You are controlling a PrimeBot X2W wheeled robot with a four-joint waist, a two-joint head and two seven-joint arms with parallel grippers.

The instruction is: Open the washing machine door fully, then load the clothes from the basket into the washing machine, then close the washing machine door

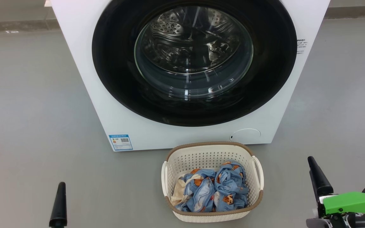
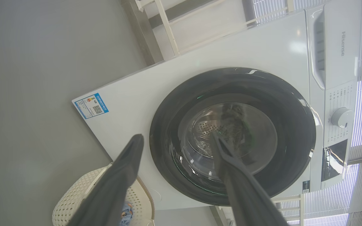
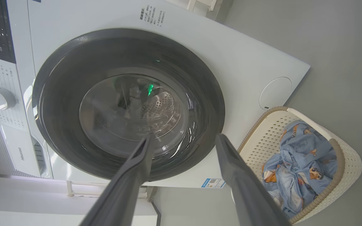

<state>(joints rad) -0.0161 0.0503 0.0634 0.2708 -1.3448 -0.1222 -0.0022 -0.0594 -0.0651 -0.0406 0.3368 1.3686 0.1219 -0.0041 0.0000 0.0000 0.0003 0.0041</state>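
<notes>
Head view: basket just before the shut washing machine door; left pincer and right pincer wide, floor around.

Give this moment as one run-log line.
washing machine door closed | clothes in basket | left gripper open, empty | right gripper open, empty | next: open door

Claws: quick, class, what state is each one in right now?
Left claw: open, holding nothing.
Right claw: open, holding nothing.
</notes>
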